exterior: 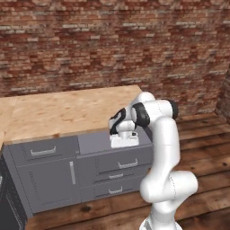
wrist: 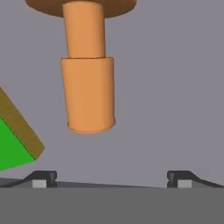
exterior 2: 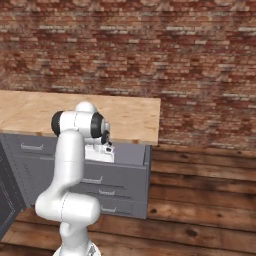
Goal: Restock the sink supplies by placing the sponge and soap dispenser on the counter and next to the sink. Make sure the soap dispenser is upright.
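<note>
I have the jaws spread wide with nothing between them; in the hand view the gripper (wrist: 112, 177) shows its two dark fingertips (wrist: 40, 177) far apart at the bottom. Straight ahead of the jaws, left of the gap's centre, lies the soap dispenser (wrist: 89, 78), its orange-brown stepped barrel pointing toward me from a darker brown disc at the top edge. It lies on a flat grey surface (wrist: 175, 87), apart from both tips. Off by the left fingertip I see the sponge (wrist: 11, 144), bright green with a tan-brown edge, just beside the dispenser but not touching it.

From the base views the hand (exterior: 124, 134) points down into an open drawer (exterior: 96, 143) in the dark grey cabinets (exterior: 49, 175), just below the front lip of the counter (exterior: 67, 110). I think the grey floor under the dispenser is that drawer's bottom, though the arm (exterior 2: 75, 165) hides the inside. Beyond the counter is a red brick wall (exterior 2: 150, 45); beneath it is a brown plank floor (exterior 2: 200, 210). I can read no label or writing anywhere.
</note>
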Controlling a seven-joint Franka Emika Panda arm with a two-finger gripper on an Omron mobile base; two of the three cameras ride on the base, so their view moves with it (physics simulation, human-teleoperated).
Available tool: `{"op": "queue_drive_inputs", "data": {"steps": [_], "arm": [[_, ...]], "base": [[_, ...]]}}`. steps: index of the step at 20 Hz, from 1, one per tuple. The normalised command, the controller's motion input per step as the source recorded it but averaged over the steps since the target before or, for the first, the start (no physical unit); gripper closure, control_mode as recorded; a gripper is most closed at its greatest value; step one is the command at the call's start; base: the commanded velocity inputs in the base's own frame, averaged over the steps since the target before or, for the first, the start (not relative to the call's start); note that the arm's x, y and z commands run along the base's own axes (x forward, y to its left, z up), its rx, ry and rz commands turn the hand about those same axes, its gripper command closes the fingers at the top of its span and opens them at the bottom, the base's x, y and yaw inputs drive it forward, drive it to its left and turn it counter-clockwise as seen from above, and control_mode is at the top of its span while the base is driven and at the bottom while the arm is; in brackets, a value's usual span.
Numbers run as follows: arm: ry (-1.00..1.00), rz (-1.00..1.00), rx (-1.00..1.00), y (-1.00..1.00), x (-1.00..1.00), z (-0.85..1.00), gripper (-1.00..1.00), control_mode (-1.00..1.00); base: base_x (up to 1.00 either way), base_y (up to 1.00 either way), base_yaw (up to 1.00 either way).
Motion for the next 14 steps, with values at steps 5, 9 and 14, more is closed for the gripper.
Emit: {"op": "queue_drive_inputs", "data": {"steps": [5,9,14], "arm": [[0.0,0.0,0.0,0.0,-0.6,-0.03,-1.0,-1.0],[0.0,0.0,0.0,0.0,-0.79,0.0,-1.0,-1.0],[0.0,0.0,0.0,0.0,-0.84,0.04,-1.0,-1.0]], "base": [[0.0,0.0,0.0],[0.0,0.0,0.0],[0.0,0.0,0.0]]}}
